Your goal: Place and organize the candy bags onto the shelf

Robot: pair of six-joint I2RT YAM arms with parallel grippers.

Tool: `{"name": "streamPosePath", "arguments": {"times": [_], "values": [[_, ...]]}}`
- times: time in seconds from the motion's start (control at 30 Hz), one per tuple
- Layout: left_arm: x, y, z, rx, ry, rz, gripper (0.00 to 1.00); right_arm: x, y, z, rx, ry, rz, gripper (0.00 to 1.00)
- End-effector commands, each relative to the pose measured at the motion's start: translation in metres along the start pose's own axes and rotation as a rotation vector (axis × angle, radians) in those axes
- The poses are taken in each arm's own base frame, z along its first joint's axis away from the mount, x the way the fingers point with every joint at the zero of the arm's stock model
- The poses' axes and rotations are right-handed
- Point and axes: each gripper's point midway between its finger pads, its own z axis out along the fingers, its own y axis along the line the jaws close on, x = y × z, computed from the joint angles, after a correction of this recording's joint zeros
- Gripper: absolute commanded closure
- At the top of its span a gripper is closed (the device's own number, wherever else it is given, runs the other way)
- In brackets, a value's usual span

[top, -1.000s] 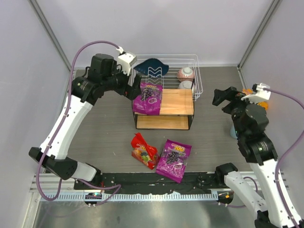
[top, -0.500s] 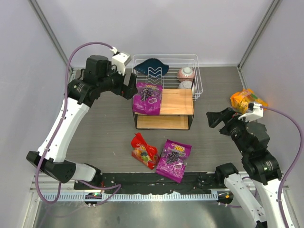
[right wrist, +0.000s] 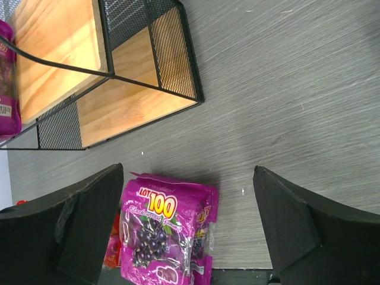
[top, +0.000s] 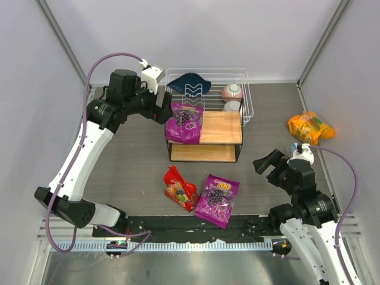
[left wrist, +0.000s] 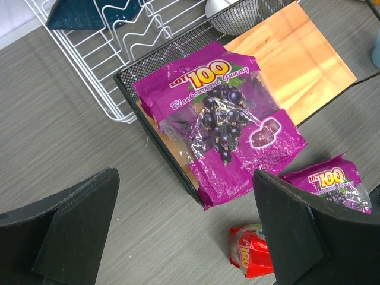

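Seen from overhead, the left gripper (top: 161, 110) is held at the 9 o'clock end of the shelf (top: 222, 127), its jaws spread wide and nothing gripped. The right gripper (top: 267, 163) is likewise wide open and holding nothing, at about 4 o'clock from the shelf. One purple candy bag (top: 185, 122) is laid on the top board's 9 o'clock end, its lower edge overhanging the frame. On the grey table (top: 130, 160), at 6 o'clock from the shelf, a red bag (top: 180, 189) and a second purple bag (top: 217, 200) are found close side by side. An orange-yellow bag (top: 310, 126), well apart at 3 o'clock, is shown only in this overhead view, unlike the white wire basket (top: 246, 95) behind the shelf with a dark blue cloth (top: 189, 80). In the left wrist view, the print "LOT 100" can be read on the shelved bag (left wrist: 222, 119) between the open fingers (left wrist: 77, 231). In the right wrist view, the shelf's lower board (right wrist: 127, 104) and the second purple bag (right wrist: 163, 237) are seen between the parted fingers (right wrist: 297, 219).
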Motion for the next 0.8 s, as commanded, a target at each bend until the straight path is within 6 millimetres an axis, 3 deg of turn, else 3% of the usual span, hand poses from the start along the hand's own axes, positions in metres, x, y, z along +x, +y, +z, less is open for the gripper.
{"name": "streamPosePath", "arguments": {"times": [0.0,0.2,0.47,0.53,0.57,0.63,0.7,0.73,0.77], "values": [[-0.009,0.0,0.006,0.012,-0.036,0.005,0.0,-0.011,0.0,0.005,0.028,-0.055,0.059,0.04],[-0.006,0.003,0.012,0.003,-0.019,0.003,0.0,-0.003,-0.005,0.031,0.052,-0.048,0.119,0.05],[-0.002,0.005,0.021,0.004,-0.003,-0.002,0.0,0.009,-0.011,0.047,0.086,-0.055,0.146,0.05],[-0.002,0.005,0.023,0.008,0.0,-0.003,0.0,0.034,-0.01,0.058,0.089,-0.001,0.15,0.05],[0.0,0.005,0.024,0.008,0.006,-0.005,0.0,0.032,-0.008,0.063,0.093,-0.036,0.146,0.05],[0.001,0.005,0.025,0.011,0.009,-0.005,0.0,0.052,0.005,0.067,0.068,-0.011,0.093,0.05],[0.0,0.005,0.025,0.008,0.008,-0.005,0.0,0.052,0.013,0.073,0.107,-0.058,0.081,0.05],[0.001,0.005,0.025,0.008,0.011,-0.005,0.0,0.065,0.026,0.069,0.076,-0.033,0.034,0.05],[0.001,0.005,0.024,0.007,0.008,-0.007,0.0,0.073,0.026,0.072,0.106,-0.027,0.023,0.05]]}}
